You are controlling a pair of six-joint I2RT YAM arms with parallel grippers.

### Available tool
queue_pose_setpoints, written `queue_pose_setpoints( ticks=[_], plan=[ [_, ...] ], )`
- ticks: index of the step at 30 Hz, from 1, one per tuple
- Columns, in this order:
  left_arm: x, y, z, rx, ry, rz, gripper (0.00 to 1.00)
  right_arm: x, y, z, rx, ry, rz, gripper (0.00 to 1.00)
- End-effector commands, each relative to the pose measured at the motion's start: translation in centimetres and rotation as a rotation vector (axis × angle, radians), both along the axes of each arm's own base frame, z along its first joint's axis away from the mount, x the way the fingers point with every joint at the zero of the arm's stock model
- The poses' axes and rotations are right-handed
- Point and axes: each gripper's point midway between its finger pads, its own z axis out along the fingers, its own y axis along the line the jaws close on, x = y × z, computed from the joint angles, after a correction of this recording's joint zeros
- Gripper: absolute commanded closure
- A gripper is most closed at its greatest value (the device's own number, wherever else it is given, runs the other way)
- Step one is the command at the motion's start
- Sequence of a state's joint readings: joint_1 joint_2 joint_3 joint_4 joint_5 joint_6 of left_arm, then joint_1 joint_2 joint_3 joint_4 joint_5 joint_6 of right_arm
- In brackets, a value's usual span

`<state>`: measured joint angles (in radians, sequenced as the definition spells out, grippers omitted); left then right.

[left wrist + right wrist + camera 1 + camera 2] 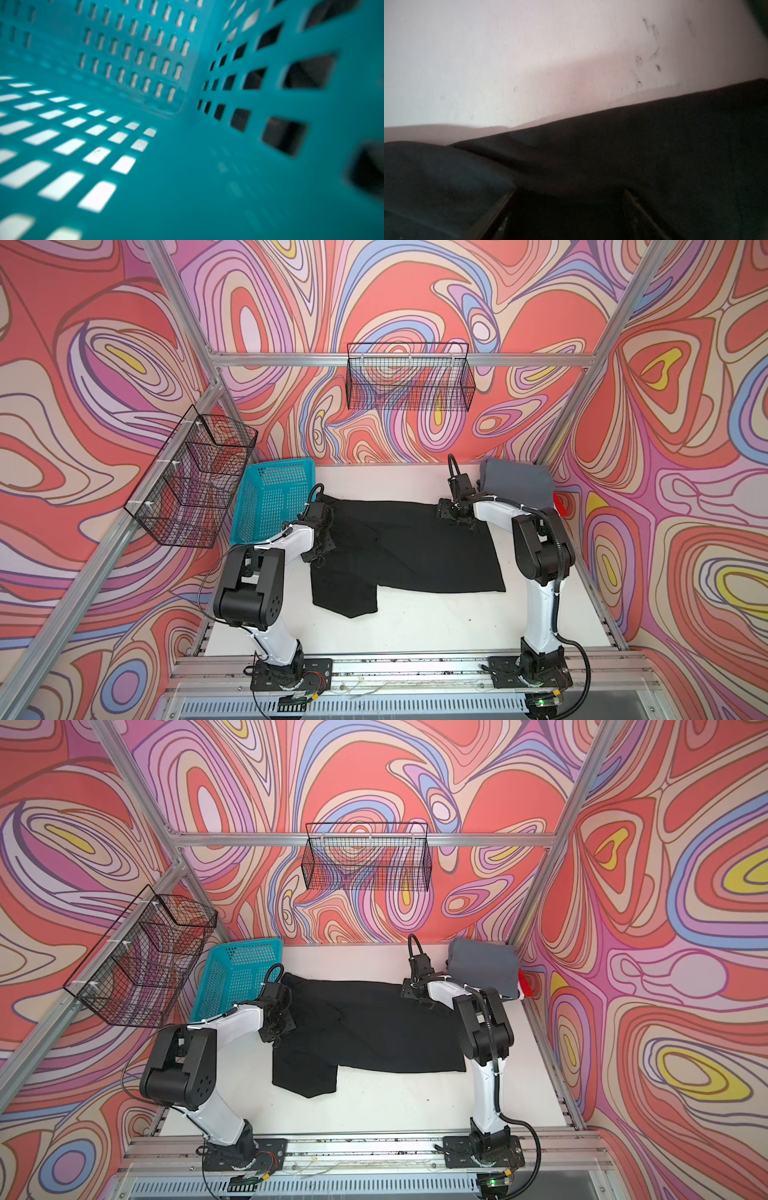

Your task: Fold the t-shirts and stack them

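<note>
A black t-shirt (415, 556) (374, 1040) lies spread across the white table (415, 626), with one flap hanging toward the front left. My left gripper (320, 549) (276, 1029) is down on the shirt's left edge beside the turquoise basket and is shut on the cloth. Its jaws do not show in the left wrist view. My right gripper (459, 520) (419, 998) sits at the shirt's far right corner. It is open, its fingers apart over the black cloth (654, 145) in the right wrist view (569, 199). A folded slate-grey t-shirt (517, 483) (484, 967) rests at the back right.
The turquoise perforated basket (270, 497) (187, 166) stands tilted at the back left, close against the left wrist camera. A bit of red cloth (561, 506) shows beside the grey shirt. Black wire baskets hang on the back wall (409, 377) and left wall (191, 477).
</note>
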<state>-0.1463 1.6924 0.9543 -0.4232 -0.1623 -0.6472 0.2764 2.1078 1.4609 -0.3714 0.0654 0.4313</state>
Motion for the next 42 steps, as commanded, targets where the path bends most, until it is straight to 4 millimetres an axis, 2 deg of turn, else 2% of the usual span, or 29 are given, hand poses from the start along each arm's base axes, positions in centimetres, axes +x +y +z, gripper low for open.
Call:
queue_pose_setpoints(
  ticks=[1,7,13,21,25,28,30,32,36,38,42],
  plan=[
    [-0.8,0.4,0.4,0.049,0.045,-0.025,1.0,-1.0,-0.4,-2.9,-0.021,0.07,-0.007,0.16],
    [-1.3,1.1,1.2,0.089,0.038,-0.014,1.0,-1.0,-0.6,-3.5,-0.039,0.092,-0.008,0.16],
    [-2.1,2.4,2.3,0.152,0.037,0.004,1.0,-0.7,-1.6,-4.6,-0.081,0.138,-0.032,0.16],
    [-3.2,3.0,2.2,0.179,0.062,0.006,1.0,0.3,-3.5,-5.1,-0.097,0.15,-0.097,0.16],
    [-3.3,2.9,2.3,0.177,0.07,-0.003,1.0,0.8,-3.3,-4.9,-0.082,0.146,-0.087,0.16],
    [-3.1,2.8,3.1,0.169,0.046,-0.005,0.92,1.1,-3.0,-4.6,-0.065,0.139,-0.078,0.16],
    [-2.7,2.8,4.0,0.169,0.017,-0.008,0.81,1.3,-2.3,-4.3,-0.034,0.129,-0.059,0.16],
    [-2.5,2.8,5.0,0.172,0.001,-0.013,0.78,1.4,-1.3,-4.0,0.013,0.118,-0.026,0.16],
    [-2.6,2.9,6.5,0.172,-0.036,-0.008,0.56,1.5,-1.2,-3.2,0.031,0.098,-0.026,0.13],
    [-2.8,3.1,7.3,0.178,-0.053,-0.006,0.44,1.7,-0.8,-2.2,0.041,0.076,0.001,0.1],
    [-3.5,2.7,8.7,0.145,-0.093,-0.019,0.29,2.3,-1.0,1.1,0.03,0.019,0.013,0.04]
  ],
)
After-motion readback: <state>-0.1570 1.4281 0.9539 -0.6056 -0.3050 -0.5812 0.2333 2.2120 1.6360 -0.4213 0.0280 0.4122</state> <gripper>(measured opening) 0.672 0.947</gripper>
